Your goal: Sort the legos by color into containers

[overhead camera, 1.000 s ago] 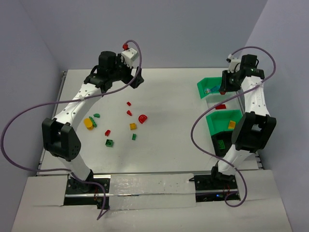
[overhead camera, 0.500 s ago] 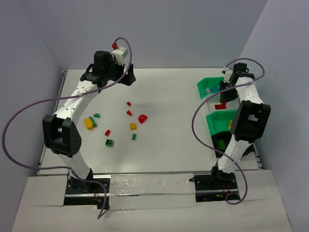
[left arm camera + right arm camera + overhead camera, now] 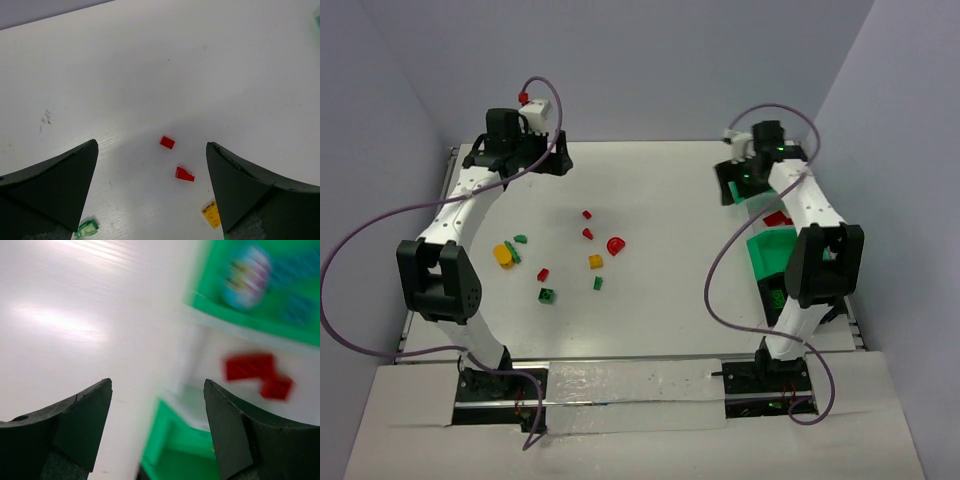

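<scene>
Find the left tool (image 3: 151, 147) released, jaws wide and empty, high over the far left of the tabletop (image 3: 660, 180). Find the right tool (image 3: 157, 387) released too, holding nothing, at the far right beside the containers (image 3: 767, 250), red pieces (image 3: 778, 218) lying between 2 of them. Count about 9 loose legos (image 3: 595, 262) at centre left, well apart from the containers. Judge the left arm far nearer. Look to 2 red legos (image 3: 167, 142) framed between its fingers, near and slightly right of that tool, long axes roughly along the finger line. Expect a reach by the right arm towards the centre, perhaps a wrist turn.
</scene>
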Tool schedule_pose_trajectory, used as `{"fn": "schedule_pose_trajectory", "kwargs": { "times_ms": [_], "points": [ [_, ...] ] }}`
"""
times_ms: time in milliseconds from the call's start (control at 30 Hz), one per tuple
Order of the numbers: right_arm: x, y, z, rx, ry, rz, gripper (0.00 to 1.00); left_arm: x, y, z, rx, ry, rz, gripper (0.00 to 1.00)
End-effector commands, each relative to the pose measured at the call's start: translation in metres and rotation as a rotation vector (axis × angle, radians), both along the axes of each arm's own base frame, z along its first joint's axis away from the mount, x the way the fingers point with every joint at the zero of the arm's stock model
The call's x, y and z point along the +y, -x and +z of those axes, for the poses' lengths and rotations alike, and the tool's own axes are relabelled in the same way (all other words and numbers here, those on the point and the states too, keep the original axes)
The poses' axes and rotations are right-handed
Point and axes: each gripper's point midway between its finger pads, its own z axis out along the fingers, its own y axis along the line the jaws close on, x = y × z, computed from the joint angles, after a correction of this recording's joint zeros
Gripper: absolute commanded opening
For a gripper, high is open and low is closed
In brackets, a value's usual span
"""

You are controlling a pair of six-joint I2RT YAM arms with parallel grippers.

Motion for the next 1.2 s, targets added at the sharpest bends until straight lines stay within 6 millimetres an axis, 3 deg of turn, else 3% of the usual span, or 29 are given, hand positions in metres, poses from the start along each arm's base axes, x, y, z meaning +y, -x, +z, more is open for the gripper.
{"fn": "schedule_pose_trajectory", "kwargs": {
  "times_ms": [0, 100, 167, 267, 333, 500, 700, 1167],
  "points": [
    [0.144, 0.015, 0.032, -0.119, -0.101, 0.395, 0.82, 0.004, 0.013, 0.025, -0.018, 0.064, -0.048, 0.99],
    [0.21, 0.013, 0.018, -0.096, -0.117, 0.486, 0.82, 0.007, 0.01, 0.023, -0.01, 0.065, -0.031, 0.99],
    [0.241, 0.012, 0.009, -0.088, -0.108, 0.53, 0.84, 0.009, 0.01, 0.023, -0.009, 0.066, -0.021, 0.99],
    [0.276, 0.019, -0.009, -0.041, -0.085, 0.587, 0.92, 0.012, 0.01, 0.021, -0.007, 0.063, -0.008, 0.99],
    [0.293, 0.024, -0.008, -0.048, -0.087, 0.62, 0.94, 0.015, 0.011, 0.02, -0.007, 0.059, 0.0, 0.99],
    [0.319, 0.035, -0.028, -0.023, -0.055, 0.674, 1.0, 0.024, 0.018, 0.014, 0.005, 0.064, 0.016, 0.99],
    [0.333, 0.044, -0.045, 0.051, -0.037, 0.704, 1.0, 0.026, 0.019, 0.008, 0.027, 0.074, 0.013, 0.99],
    [0.343, 0.061, -0.085, 0.111, 0.042, 0.709, 1.0, 0.027, 0.012, 0.005, 0.038, 0.092, 0.009, 0.99]
  ]
}}
